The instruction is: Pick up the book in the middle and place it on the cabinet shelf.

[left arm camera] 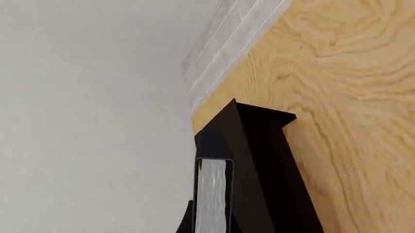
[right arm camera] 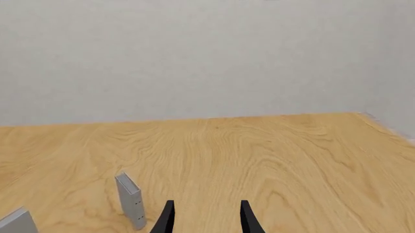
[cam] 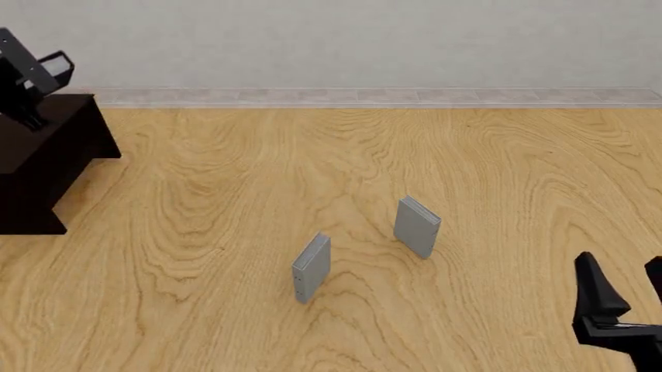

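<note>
Nearest the camera, at the lower right of the front view, the right gripper stands parted and empty over the table; its wrist view shows two dark fingertips with bare wood between them. Mid-frame, two grey books stand on edge, well apart from each other, with an open gap between them. Farther off, at the upper left, the left gripper hangs over the flat top of the cabinet shelf. Its wrist view shows the book, black-covered with white page edges, seen end-on against the dark cabinet. Whether the jaws are clamped on it cannot be told, since the fingers are not distinguishable from cover and cabinet, and the frame edge cuts both off. The book likely handles as a stiff, fairly light slab with smooth, slippery boards; a pinch across both covers near the spine should suit it. Contact between book and shelf is not visible.
</note>
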`<state>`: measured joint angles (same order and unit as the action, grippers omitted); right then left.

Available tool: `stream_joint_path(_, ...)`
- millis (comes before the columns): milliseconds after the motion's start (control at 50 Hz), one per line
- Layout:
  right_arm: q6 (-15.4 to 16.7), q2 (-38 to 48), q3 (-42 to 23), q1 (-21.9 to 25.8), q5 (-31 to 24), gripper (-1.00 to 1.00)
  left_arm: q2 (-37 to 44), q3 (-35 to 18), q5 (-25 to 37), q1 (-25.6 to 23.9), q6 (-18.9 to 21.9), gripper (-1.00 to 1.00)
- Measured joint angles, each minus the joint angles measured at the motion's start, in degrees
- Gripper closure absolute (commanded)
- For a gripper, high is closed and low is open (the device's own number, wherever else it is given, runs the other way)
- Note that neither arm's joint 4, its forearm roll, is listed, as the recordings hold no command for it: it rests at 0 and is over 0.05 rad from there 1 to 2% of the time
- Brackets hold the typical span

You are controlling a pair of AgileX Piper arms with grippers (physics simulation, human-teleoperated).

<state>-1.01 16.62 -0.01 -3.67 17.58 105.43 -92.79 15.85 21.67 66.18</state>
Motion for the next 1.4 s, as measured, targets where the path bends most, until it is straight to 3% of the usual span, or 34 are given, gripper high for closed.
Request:
stream_joint_path(400,0.7,28.8,0.0,0.1,28.4,-1.00,5.1,1.7,-4.4,4.0,1.6,1.00)
stream_joint_path(580,0.9,38.2,0.0,0.0,37.8,-1.00,6.0,3.0,-8.0,5.3,2.3,1.00)
stream_joint_path(820,1.0,44.6,0.0,0.0,44.4,-1.00,6.1,5.4,-12.4,6.0,2.9,1.00)
stream_joint_path(1240,0.9,48.0,0.0,0.0,48.1,-1.00,6.1,5.9,-13.1,6.0,1.8,1.00)
stream_joint_path(1260,0.9,48.0,0.0,0.0,48.1,-1.00,6.1,5.8,-12.9,6.0,1.6,-1.00)
stream_joint_path(1400,0.8,47.3,0.0,0.0,47.3,-1.00,6.7,5.4,-10.9,6.0,1.0,-1.00)
